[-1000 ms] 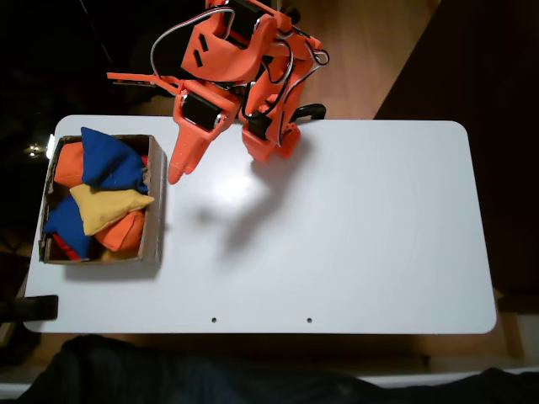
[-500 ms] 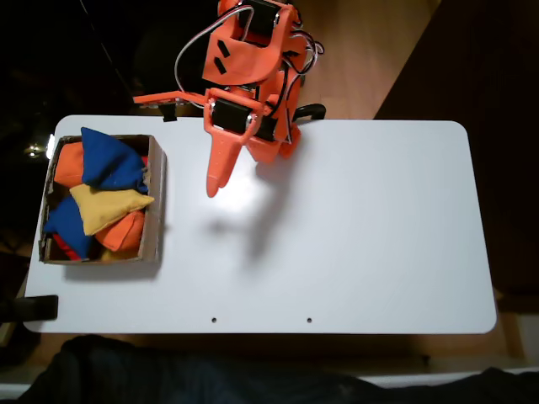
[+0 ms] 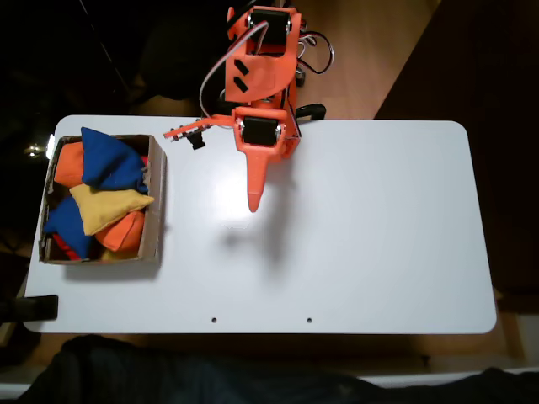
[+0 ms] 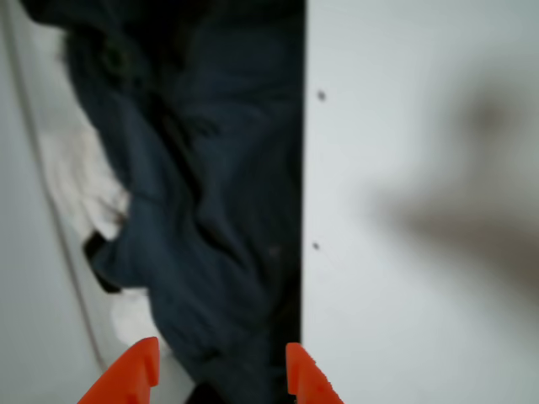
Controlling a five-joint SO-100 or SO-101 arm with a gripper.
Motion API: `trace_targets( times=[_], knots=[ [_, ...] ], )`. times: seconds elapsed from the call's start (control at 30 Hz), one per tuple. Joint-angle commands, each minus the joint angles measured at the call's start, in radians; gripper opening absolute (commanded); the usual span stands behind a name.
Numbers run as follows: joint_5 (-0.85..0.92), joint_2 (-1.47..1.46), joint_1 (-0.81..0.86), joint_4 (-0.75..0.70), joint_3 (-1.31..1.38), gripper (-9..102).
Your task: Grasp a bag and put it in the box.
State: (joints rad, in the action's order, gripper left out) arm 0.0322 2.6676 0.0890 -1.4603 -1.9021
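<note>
One orange arm reaches from the far edge of the white worktop [image 3: 379, 236] in the fixed view, its tool [image 3: 254, 202] pointing toward the near edge over bare surface. From this angle I cannot tell how far its fingers stand apart. Broad open room lies to the right of the tool and in front of it. At the left end sits the box [image 3: 156, 220], close to the left edge, well apart from the tool. A blue bag [image 3: 108, 160] lies on top in its far part, partly over an orange beanbag [image 3: 69, 162], with a yellow beanbag [image 3: 105, 206] just beside it.

Turning to the wrist view, two orange fingertips [image 4: 130, 377] rise from the bottom edge, spread apart with nothing between them. They straddle the worktop's [image 4: 421, 295] edge, beyond which hangs dark blue cloth [image 4: 194, 210].
</note>
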Motion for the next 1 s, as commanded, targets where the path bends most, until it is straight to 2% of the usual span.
trace_targets(
  times=[0.0, 0.67, 0.97],
  knots=[
    [-0.015, -0.003, -0.032, 0.032, -0.029, 30],
    [-0.026, 0.061, -0.094, 0.360, -0.545, 30],
    [-0.028, 0.133, -0.112, 0.393, -0.695, 30]
  ],
)
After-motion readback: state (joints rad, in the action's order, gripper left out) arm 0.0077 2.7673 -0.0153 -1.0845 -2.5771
